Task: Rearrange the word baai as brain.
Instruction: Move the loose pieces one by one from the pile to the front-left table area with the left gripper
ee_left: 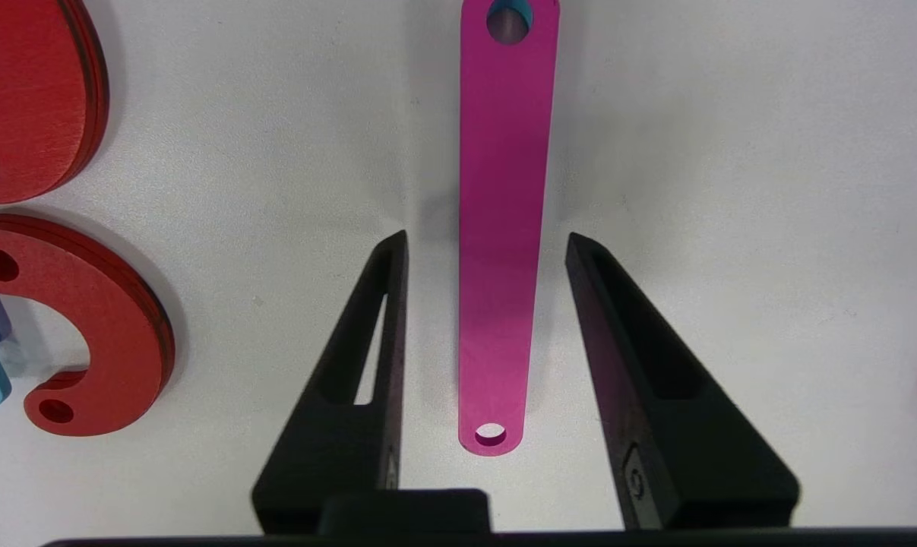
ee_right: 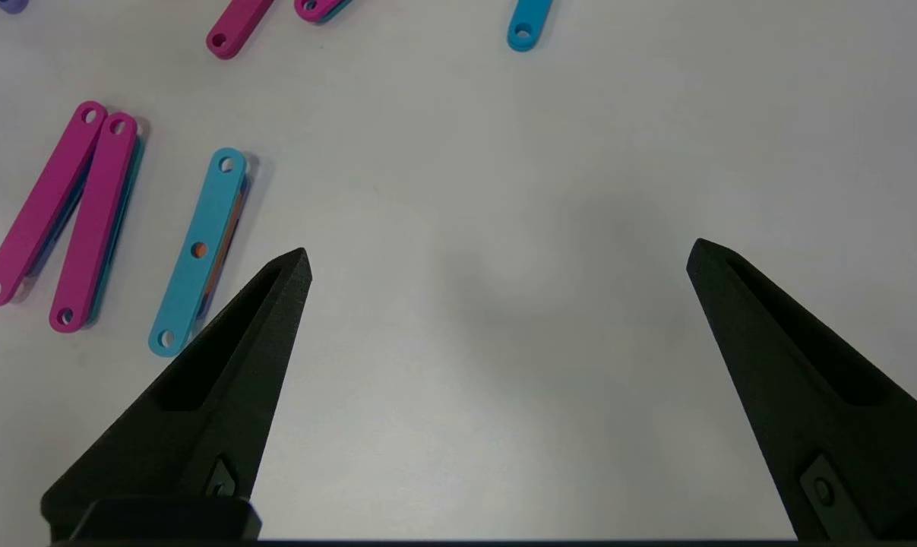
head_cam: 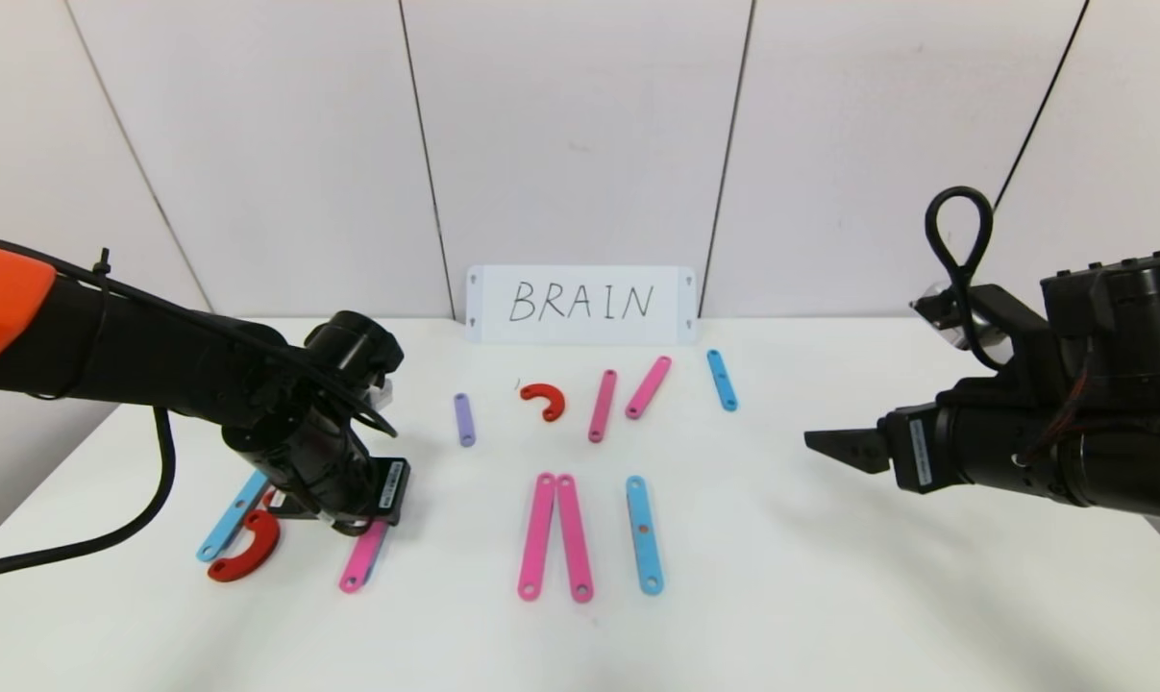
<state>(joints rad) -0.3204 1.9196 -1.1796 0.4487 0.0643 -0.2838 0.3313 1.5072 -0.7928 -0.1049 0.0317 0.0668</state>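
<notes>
Letter pieces for the word: flat strips with end holes and red half-rings, spread over the white table in front of the white card with handwritten BRAIN.

Item, near-left group: long flat pink strip, lying flat between the fingers of the left gripper. Jaws partly spread, one on each side of the strip, neither visibly touching it. Beside it two red half-ring pieces and a light blue strip, the makings of a B.

Item, centre front: pair of long pink strips meeting at the far end like a closed A, and a long light blue strip just beside them.

Item, far row: short purple strip, small red half-ring, two short pink strips, short blue strip.

Item, right gripper: held above bare table on the right, jaws spread wide, holding nothing, idle.

Step in hand, by judgement: the pink strip appears either just set down or about to be pinched; with the jaws clear of it and the strip flat, a release at the first letter seems likelier. Next move calls for lifting the left gripper straight up without dragging the strip, then choosing the piece for R.

Views compared: the left wrist view alone shows the gaps between jaws and strip, and something blue through its far hole. The head view hides that under the wrist, yet alone shows the card and the whole layout. The right wrist view shows darker pieces stacked beneath the centre strips.
</notes>
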